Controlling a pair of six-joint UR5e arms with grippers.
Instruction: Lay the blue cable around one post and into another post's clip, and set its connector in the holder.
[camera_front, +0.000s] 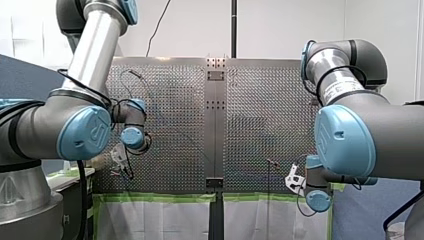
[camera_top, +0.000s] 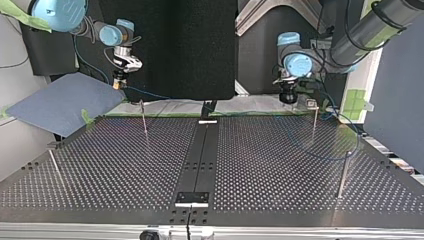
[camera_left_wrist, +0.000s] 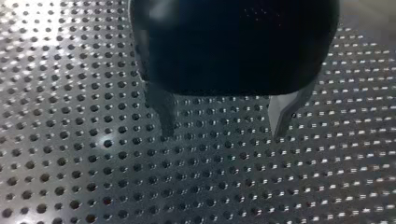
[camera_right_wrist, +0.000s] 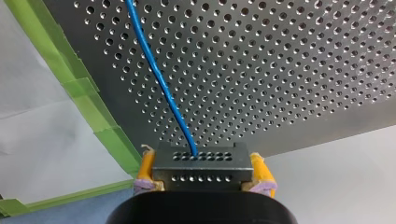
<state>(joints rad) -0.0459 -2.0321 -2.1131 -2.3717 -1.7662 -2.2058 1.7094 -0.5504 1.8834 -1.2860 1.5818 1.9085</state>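
In the right wrist view my right gripper (camera_right_wrist: 201, 156) is shut, its yellow pads clamping a black connector (camera_right_wrist: 201, 171). The blue cable (camera_right_wrist: 159, 79) leaves the connector and runs out over the perforated table (camera_right_wrist: 289, 70). The top view shows this gripper (camera_top: 119, 82) hanging at the far left corner, with the cable (camera_top: 150, 94) trailing toward the table's right side, where it lies in a loop (camera_top: 354, 140) by two thin posts (camera_top: 314, 125) (camera_top: 342, 172). My left gripper (camera_left_wrist: 223, 126) hovers over bare table, metal fingers (camera_left_wrist: 163, 116) open and holding nothing. It sits at the top view's far right (camera_top: 287, 97).
Another thin post (camera_top: 143, 120) stands at the far left of the table, and one more (camera_top: 55, 167) leans near the left edge. A black centre strip (camera_top: 200, 160) carries small plates. Green tape (camera_right_wrist: 93, 116) lines the table edge, and a blue sheet (camera_top: 60, 102) lies beyond it.
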